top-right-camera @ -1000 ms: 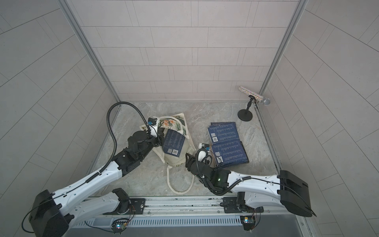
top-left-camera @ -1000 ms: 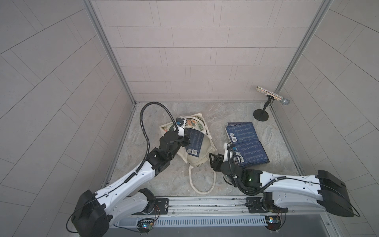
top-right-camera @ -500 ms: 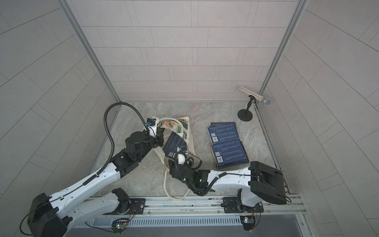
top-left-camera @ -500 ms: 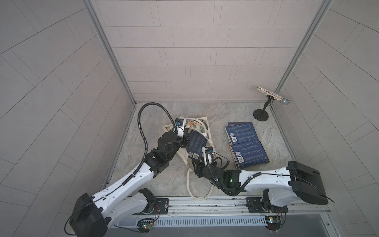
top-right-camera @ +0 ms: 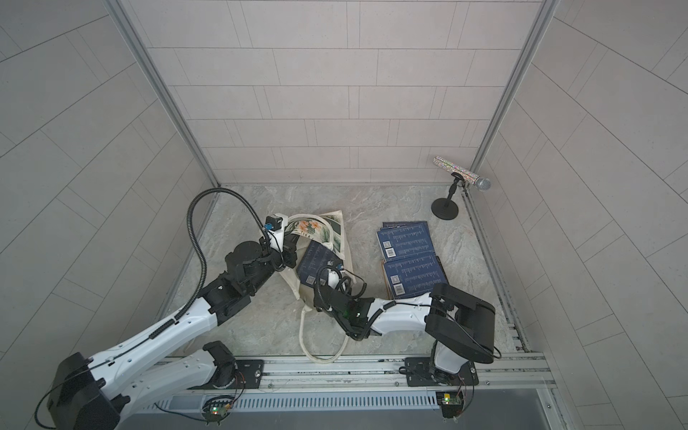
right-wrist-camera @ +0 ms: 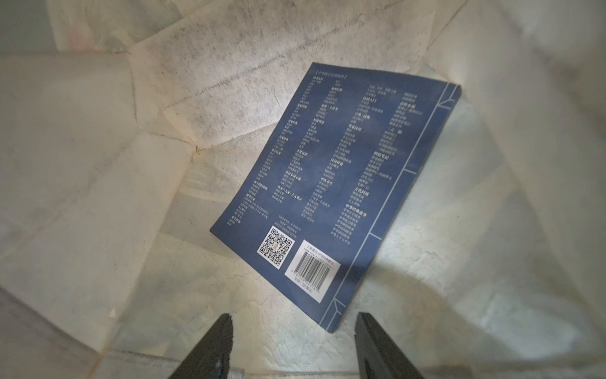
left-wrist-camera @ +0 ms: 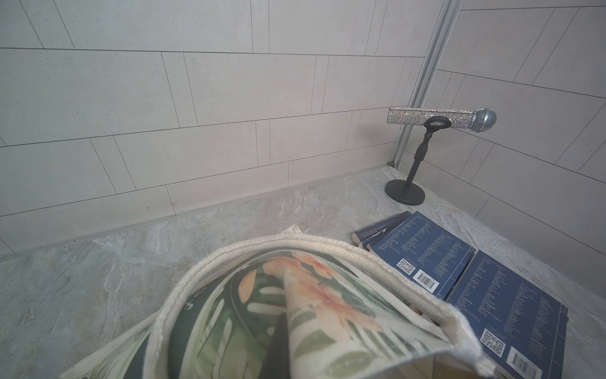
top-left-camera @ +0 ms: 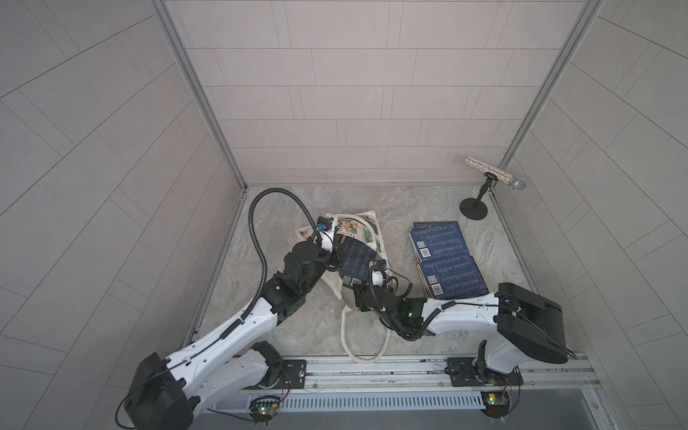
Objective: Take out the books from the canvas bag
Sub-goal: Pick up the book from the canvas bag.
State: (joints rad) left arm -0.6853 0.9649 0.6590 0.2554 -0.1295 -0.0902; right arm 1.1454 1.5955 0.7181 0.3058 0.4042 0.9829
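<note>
My left gripper is pinched shut, seemingly on the rim of the canvas bag, holding its mouth up so my right gripper, jaws apart at the frame's bottom, can reach the navy book lying centre-frame inside.

Soft, even light fills both top views, with faint shadows on the grey marbled tabletop and the joints of the pale tiled walls bowing near the frame edges. In the left wrist view the cream floral canvas bag at bottom centre is blurred, the glittery silver microphone upper right sharp. In the right wrist view a pale glow lights the dark navy book; the bag's lining around it smears dim.
</note>
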